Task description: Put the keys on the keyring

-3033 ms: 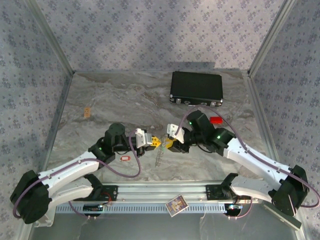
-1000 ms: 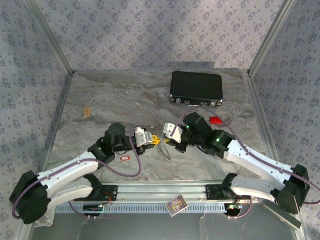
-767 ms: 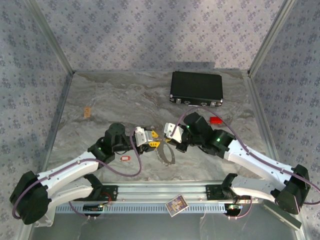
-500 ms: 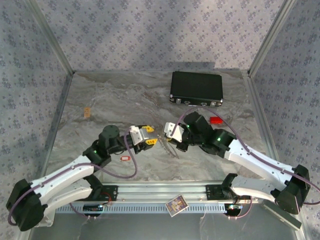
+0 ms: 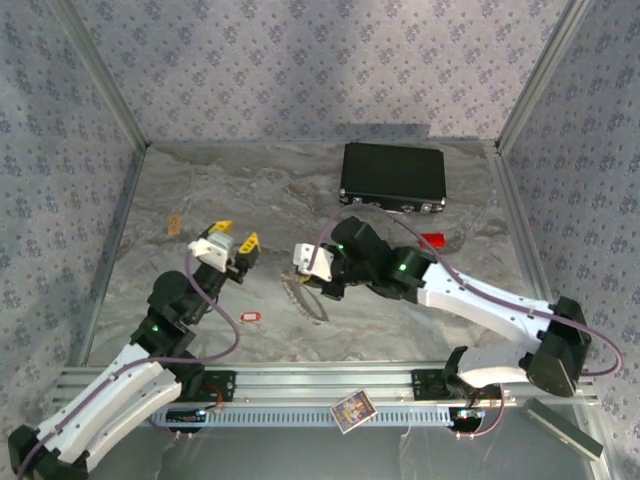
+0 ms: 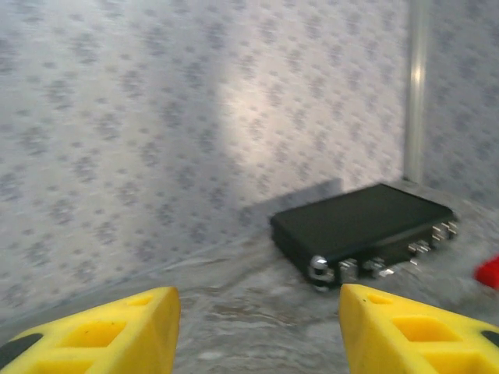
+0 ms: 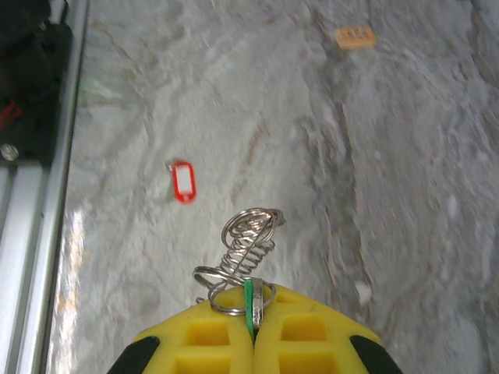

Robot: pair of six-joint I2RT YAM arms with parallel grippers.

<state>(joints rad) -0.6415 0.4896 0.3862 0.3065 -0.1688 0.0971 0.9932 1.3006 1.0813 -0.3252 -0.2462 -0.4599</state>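
Currently, the right gripper (image 7: 253, 301) is pinching the keyring (image 7: 248, 234) and what looks like the green key (image 7: 249, 291) between pressed-together fingers, with the coil sticking out past the fingertips. The red key (image 5: 251, 317) is lying flat on the table (image 5: 280, 200), left of the keyring and nearer the arm bases, its long axis running roughly left to right. The left gripper (image 6: 256, 313) is hovering spread and empty, left of the keyring — probably the freer arm for the pickup.

Far-left marbled grey table (image 5: 230, 185) open for passing, flat black case (image 5: 392, 178) blocking the far right, white right arm (image 5: 470, 300) barring the centre, silvery wire keyring (image 7: 248, 238) dangling from the right hand (image 7: 253, 300), red-tagged key (image 5: 251, 316) lying near the aluminium front rail (image 5: 320, 378).
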